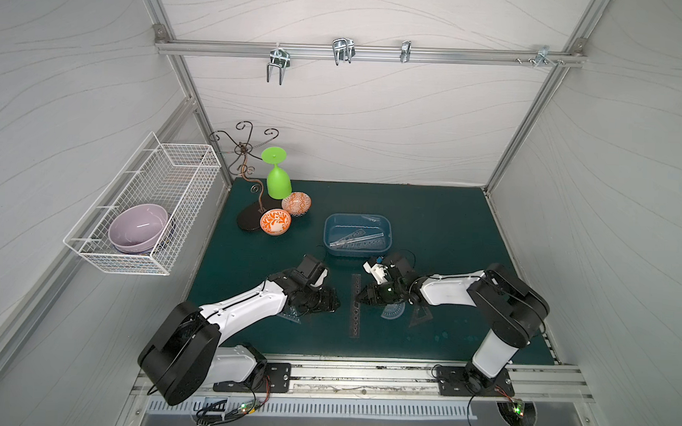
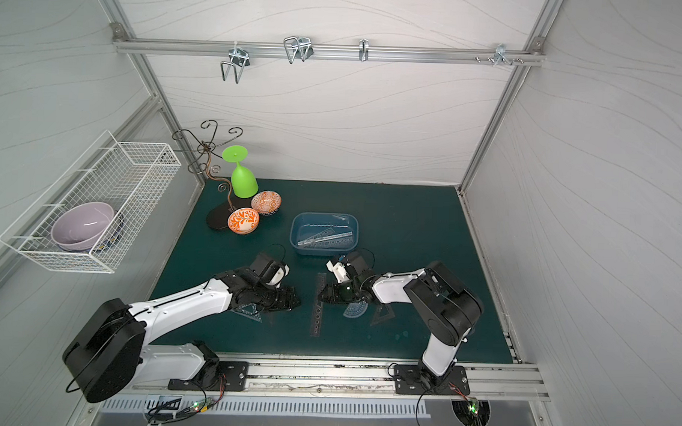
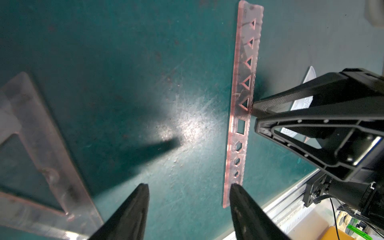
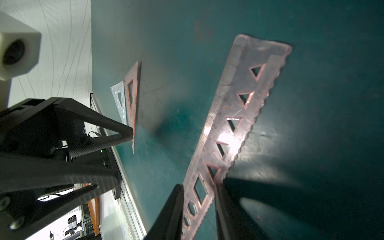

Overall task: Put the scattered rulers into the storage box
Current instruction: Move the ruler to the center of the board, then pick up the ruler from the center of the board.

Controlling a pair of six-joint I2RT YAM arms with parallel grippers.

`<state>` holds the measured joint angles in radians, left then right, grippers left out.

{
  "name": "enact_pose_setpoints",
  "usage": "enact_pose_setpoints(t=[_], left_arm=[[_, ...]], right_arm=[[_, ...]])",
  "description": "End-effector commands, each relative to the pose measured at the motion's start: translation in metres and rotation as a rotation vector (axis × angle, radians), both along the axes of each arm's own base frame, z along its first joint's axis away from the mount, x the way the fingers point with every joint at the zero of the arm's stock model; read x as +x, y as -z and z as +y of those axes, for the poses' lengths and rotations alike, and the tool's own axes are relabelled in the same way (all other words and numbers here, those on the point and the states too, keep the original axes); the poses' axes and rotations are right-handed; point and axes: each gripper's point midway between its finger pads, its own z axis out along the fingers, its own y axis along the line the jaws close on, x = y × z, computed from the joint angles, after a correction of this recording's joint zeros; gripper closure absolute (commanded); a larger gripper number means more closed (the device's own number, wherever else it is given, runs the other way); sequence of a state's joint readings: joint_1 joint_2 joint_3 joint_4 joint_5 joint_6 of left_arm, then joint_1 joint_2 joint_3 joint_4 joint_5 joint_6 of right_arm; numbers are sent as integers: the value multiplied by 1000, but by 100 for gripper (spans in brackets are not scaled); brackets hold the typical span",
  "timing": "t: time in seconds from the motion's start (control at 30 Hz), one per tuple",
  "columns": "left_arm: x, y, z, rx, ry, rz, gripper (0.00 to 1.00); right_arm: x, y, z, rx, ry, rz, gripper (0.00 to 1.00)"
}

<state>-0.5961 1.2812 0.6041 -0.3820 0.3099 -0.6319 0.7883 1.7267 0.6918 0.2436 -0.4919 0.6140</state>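
My left claw [image 3: 188, 185] gapes, one tip at the end of the long ruler [image 3: 239, 115]. My right claw [image 3: 254, 116] (half parted) touches its wavy edge, grip unclear to me. Markings unreadable.

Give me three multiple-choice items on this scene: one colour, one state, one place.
1. The box is: A white; B blue; C green.
2. The left gripper is: A open; B shut; C out of view.
3. The protractor lies: A in the box; B on the mat by the right gripper; C in the left gripper.
Key: B, its walls are blue; A, bare mat shows between its fingers; B, it lies flat on the mat beside the right gripper.
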Motion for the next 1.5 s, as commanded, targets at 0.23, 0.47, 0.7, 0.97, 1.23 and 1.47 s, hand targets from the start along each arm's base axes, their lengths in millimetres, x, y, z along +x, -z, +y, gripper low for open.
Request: enact_pose_setpoints(t=[0.23,0.47,0.7,0.97,1.23,1.47], left_arm=[[11,-21,-28,-174,8,-18,56],[14,-19,-57,-266,21,-5,84],[21,-7,-71,-265,27,28,86],[26,0,-80,-265,28,42,87],[25,8,-84,-236,50,57,88],[25,16,-73,-157,51,46,90]], right_arm=[[2,-14,-8,46,34,27,68],[5,-39,-27,130,80,-3,68],[5,-41,-35,145,81,4,68],[2,-35,-29,169,53,39,69],[2,-32,-27,174,40,49,69],[1,-31,-27,173,38,48,69]])
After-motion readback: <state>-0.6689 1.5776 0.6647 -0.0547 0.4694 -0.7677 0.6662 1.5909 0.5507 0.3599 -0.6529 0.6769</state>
